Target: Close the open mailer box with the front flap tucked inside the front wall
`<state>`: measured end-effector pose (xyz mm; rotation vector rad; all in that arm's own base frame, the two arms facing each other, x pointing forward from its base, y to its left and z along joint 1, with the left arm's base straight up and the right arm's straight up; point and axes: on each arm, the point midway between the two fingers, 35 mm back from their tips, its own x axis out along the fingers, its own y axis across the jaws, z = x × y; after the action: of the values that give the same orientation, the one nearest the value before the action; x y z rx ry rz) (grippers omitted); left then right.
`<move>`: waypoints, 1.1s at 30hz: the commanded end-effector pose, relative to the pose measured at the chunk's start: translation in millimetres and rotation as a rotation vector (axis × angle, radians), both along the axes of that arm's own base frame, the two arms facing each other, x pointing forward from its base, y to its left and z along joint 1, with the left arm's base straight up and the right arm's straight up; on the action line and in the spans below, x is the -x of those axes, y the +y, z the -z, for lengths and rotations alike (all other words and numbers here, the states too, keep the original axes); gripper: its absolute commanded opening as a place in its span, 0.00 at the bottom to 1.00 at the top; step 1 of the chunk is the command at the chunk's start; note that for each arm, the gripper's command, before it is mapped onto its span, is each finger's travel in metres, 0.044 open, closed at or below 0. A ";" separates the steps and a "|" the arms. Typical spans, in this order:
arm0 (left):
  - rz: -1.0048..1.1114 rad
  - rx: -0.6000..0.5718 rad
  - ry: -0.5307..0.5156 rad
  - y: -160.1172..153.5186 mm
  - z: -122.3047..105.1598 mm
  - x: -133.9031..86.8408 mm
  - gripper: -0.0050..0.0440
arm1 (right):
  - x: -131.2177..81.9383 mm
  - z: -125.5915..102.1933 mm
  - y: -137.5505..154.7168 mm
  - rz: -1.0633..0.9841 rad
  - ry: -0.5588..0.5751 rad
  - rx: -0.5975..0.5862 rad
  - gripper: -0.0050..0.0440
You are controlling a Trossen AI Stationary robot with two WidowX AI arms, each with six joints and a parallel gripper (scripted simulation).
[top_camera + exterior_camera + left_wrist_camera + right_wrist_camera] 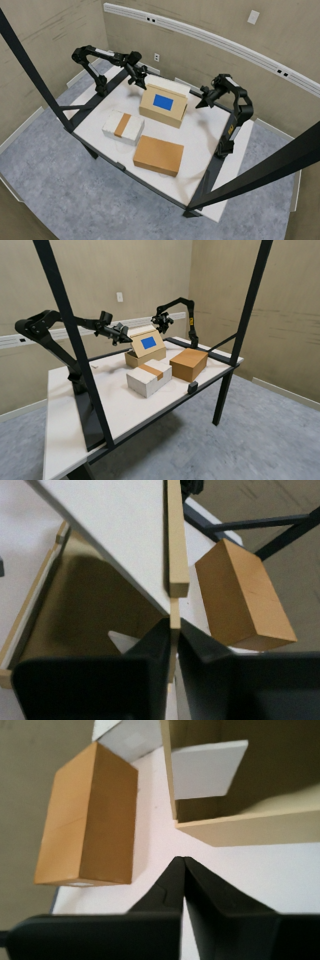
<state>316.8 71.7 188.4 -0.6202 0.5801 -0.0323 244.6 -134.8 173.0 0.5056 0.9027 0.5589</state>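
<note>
The tan mailer box (160, 119) (160, 353) (75, 605) (260, 832) stands at the table's wall side. Its lid (178, 103) (159, 339), with a blue label, is tilted partly open. The white-faced front flap (168, 83) (143, 329) (115, 520) extends from the lid's raised edge. My left gripper (146, 89) (131, 340) (172, 624) is shut on the lid's side edge near that raised end. White side flaps show inside the box, one in the left wrist view (121, 641) and one in the right wrist view (207, 772). My right gripper (195, 107) (182, 864) is shut and empty, clear of the box's other end.
A white box with brown tape (108, 126) (136, 385) (132, 737) and a brown box (160, 152) (186, 361) (240, 595) (85, 820) stand on the mailer's hinge side, apart from it. A dark block (120, 165) (193, 387) is at the table edge. Black frame posts rise at the corners.
</note>
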 end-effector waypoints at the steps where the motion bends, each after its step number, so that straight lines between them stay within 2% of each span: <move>1: -0.004 0.087 -0.020 12.3 6.3 1.5 0.00 | 9.5 -22.8 -12.3 0.037 -0.041 0.075 0.10; 7: -0.004 0.200 -0.038 23.6 17.1 3.4 0.00 | 9.9 -18.1 -11.7 0.037 -0.029 0.057 0.10; 9: -0.004 0.200 -0.038 23.6 17.1 3.4 0.00 | 9.9 -18.1 -11.7 0.037 -0.029 0.057 0.10; 12: -0.004 0.268 -0.048 28.9 23.3 4.3 0.00 | 9.3 -18.4 -11.2 0.037 -0.032 0.055 0.10; 20: -0.004 0.360 -0.062 36.1 32.8 5.4 0.00 | 9.0 -18.4 -10.8 0.035 -0.032 0.055 0.10; 33: -0.001 0.349 -0.071 36.4 29.3 4.4 0.00 | 9.0 -18.4 -10.8 0.035 -0.032 0.055 0.10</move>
<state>311.7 106.4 154.0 -0.9646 0.5244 -0.1522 234.9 -146.5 185.2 0.4876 0.8845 0.5079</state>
